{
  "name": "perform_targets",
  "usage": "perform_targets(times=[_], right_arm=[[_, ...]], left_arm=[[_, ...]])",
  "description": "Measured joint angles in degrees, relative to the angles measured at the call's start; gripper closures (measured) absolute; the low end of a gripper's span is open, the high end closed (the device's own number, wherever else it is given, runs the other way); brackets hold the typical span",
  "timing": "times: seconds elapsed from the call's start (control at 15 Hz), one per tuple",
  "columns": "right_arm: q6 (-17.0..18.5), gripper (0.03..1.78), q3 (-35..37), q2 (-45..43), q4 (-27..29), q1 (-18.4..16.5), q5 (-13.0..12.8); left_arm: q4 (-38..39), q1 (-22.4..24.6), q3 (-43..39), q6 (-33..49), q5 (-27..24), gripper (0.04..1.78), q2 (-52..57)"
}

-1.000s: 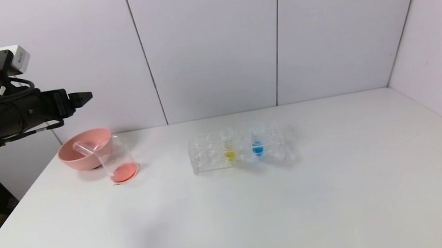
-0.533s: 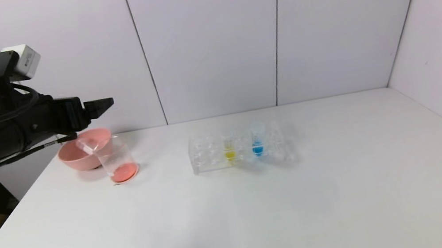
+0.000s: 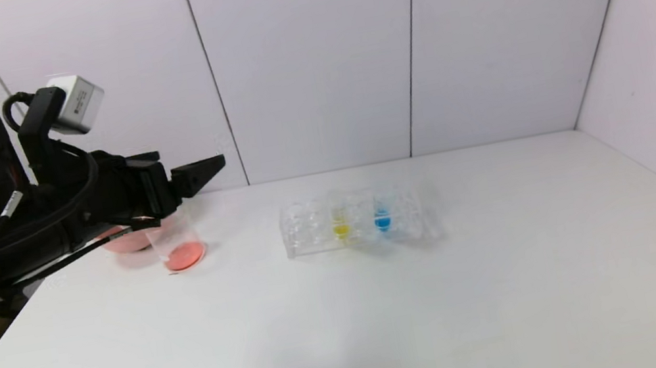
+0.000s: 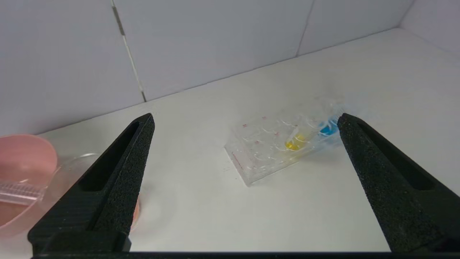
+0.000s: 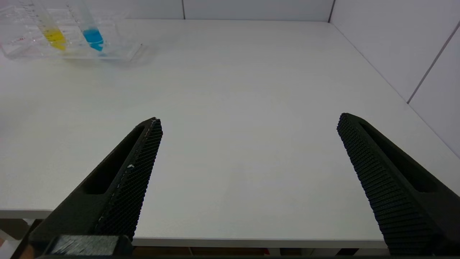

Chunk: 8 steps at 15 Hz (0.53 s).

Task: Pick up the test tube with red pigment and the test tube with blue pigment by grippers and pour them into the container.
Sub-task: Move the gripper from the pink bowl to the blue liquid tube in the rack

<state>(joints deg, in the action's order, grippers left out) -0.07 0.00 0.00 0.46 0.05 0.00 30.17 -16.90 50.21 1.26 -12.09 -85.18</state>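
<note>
Left black gripper [image 3: 216, 162] with coarse foam-textured wedge fingers [image 4: 122, 169] spread wide, holding nothing; raised above the small clear glass beaker [image 3: 178, 244], tips aimed toward the clear moulded plastic tube rack [image 3: 357, 219]; rightward from 1 s ago, now hiding most of the matte pink round bowl [image 3: 123, 241] that was in plain sight then.

Beaker upright on the table, thin red-orange layer at its bottom, just beside the bowl; an empty ribbed clear tube [image 4: 19, 191] lying across the bowl rim in the left wrist view; no red-filled tube seen anywhere.

Slim round-bottomed clear tube with bright blue liquid [image 3: 380, 210] standing in the rack, matching tube with yellow liquid [image 3: 339, 218] two slots over; rack and both tubes unmoved.

Right black gripper [image 5: 248, 124], fine-ribbed fingers, likewise spread wide and empty; low over the near table edge, well apart from the rack.

Smooth matte white tabletop [image 3: 431, 320]; pale grey panelled walls [image 3: 313, 53] with dark vertical seams, corner at right.
</note>
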Motion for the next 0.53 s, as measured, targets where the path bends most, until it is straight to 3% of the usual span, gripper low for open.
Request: perform_targets(times=[0.53], right_arm=[[0.0, 0.04, 0.0, 0.0, 0.0, 0.0, 0.0]], left_arm=[[1.5, -6.1, -5.1, 0.0, -9.4, 0.04, -0.4]])
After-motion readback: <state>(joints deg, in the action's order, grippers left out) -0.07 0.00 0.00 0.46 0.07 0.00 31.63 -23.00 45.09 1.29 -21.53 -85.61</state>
